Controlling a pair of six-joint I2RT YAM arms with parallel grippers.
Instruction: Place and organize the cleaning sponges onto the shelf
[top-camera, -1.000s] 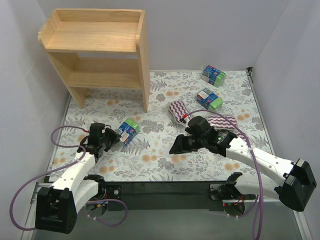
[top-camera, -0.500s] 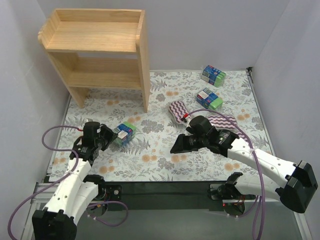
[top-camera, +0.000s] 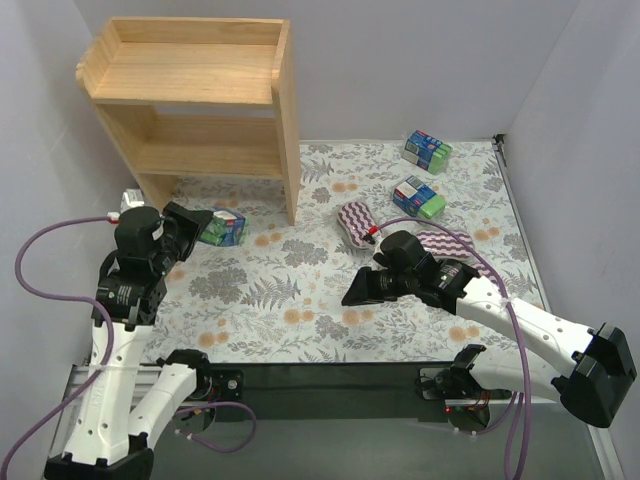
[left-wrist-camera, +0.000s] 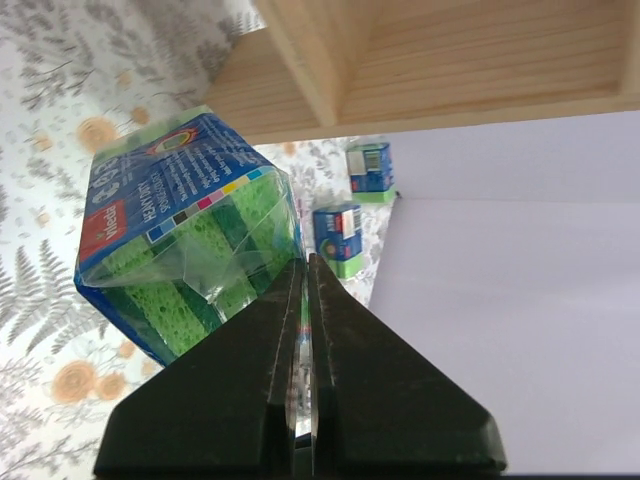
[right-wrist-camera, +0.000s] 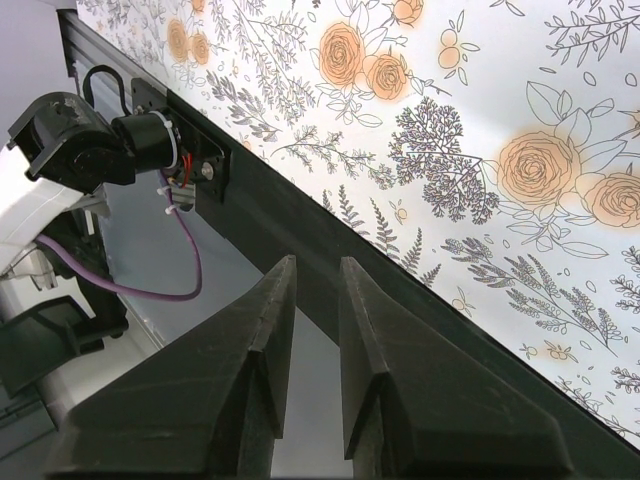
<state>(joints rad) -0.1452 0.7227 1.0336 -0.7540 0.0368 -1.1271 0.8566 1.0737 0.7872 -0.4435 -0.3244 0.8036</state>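
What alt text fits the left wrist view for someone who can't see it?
The left gripper pinches the clear wrap of a blue-and-green sponge pack, with the wooden shelf across the top. Two more packs lie beyond on the floral mat.

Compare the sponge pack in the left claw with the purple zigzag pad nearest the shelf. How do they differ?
The sponge pack is blocky, blue and green; the purple zigzag pad is oval, purple and white. The pack hangs by its wrap from the shut left claw; the pad lies unheld on the floral mat. Both are off the shelf.
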